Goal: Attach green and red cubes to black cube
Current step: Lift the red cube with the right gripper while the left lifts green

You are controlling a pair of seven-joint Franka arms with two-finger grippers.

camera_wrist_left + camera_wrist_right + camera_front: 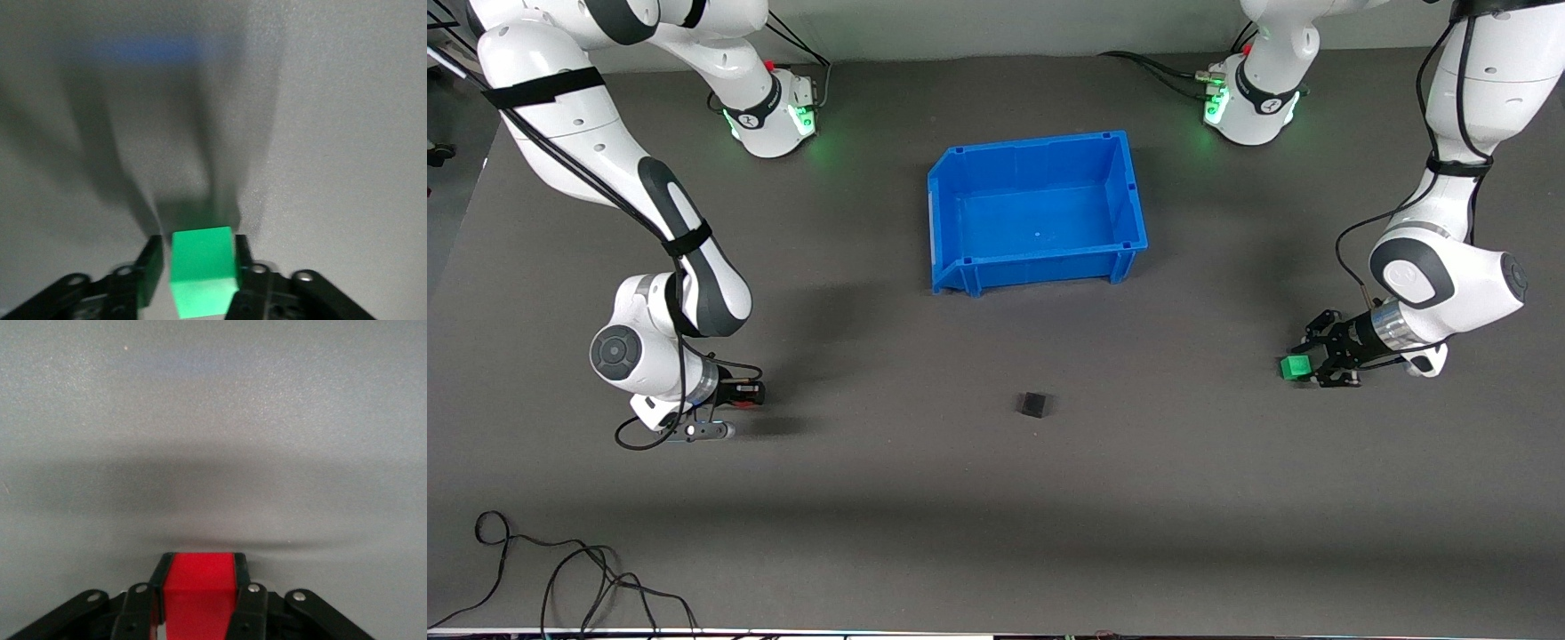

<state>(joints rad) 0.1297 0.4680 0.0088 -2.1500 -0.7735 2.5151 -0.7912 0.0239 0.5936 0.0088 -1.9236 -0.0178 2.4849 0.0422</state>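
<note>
Green plastic is in the gap between the jaws of the left gripper (1303, 367): a small bright green cube (1295, 367) with plain faces, not yet clamped by the black fingers (152, 265). In the left wrist view the same green cube (202, 270) sits squarely between the two fingers, one face turned up toward the camera and its outer end sticking out just past the fingertips. This gripper is at the left arm's end of the dark grey table (1227, 498), low over its surface.

At the right arm's end, the right gripper (749, 392) is also low over the table. The right wrist view shows its jaws shut on a small bright red cube (199, 593), the two black fingers (241, 570) pressed flat against the cube's sides, with bare grey table ahead of the fingertips. From the front camera the red cube is mostly hidden by the fingers.

Between the two grippers, well apart from both, a small matte black cube (1033, 404) rests alone on the table, touching nothing. A blue open-topped plastic bin (1129, 191) stands farther from the front camera than the black cube, between the two arm bases.
</note>
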